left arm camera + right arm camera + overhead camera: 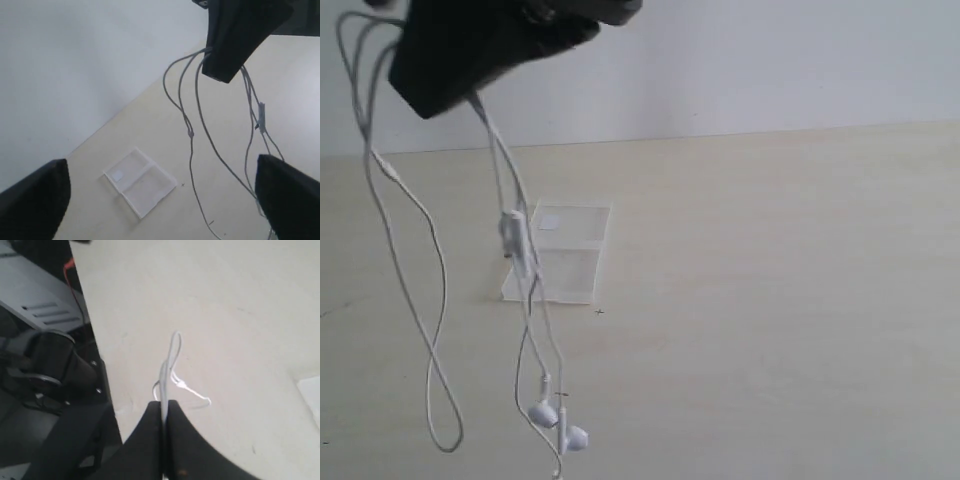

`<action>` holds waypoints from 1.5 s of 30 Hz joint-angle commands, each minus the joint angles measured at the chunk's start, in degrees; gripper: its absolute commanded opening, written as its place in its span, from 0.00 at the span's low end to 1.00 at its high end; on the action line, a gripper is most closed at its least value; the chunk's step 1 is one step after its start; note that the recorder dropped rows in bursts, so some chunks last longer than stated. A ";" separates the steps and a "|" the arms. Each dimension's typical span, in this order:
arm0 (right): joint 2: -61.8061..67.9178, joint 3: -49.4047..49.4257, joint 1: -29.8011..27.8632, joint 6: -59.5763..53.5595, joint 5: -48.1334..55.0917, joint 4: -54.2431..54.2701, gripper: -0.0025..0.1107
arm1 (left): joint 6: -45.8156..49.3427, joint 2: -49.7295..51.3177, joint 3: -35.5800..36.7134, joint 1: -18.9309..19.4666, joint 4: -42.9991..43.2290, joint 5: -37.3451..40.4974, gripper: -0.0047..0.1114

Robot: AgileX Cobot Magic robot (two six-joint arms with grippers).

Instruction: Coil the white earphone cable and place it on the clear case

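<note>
**Exterior view.** The right gripper [470,95] (seen at the upper left here) was held high above the table [770,300], its jaws pressed together on the white earphone cable [378,160]. The cable hung from the jaws in several long strands. One loop drooped far down on the left. The strand carrying the inline remote [512,232] ran down in front of the clear case [570,265] and ended in the two earbuds [544,412], which dangled side by side low in the frame. Whether the earbuds touched the table could not be told. The case lay flat on the table, with its small white patch [548,222] at the end nearer the wall [770,60].

**Left wrist view.** The left gripper [160,190] was raised over the table with its fingers [35,205] spread wide apart. The case and a stretch of tabletop showed between them. The right gripper appeared higher up, and the strands fell from its tip beside the case, hanging clear of it.

**Right wrist view.** The two dark pads [140,445] of the right gripper met edge to edge, with the cable pinched in the seam between them. A narrow loop of the cable hung beyond the tips, over the pale tabletop.
</note>
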 commanded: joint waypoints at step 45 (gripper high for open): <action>-4.57 -0.32 -0.03 -10.57 5.09 5.07 0.02 | 23.10 14.57 -0.21 0.10 -25.12 -3.09 0.52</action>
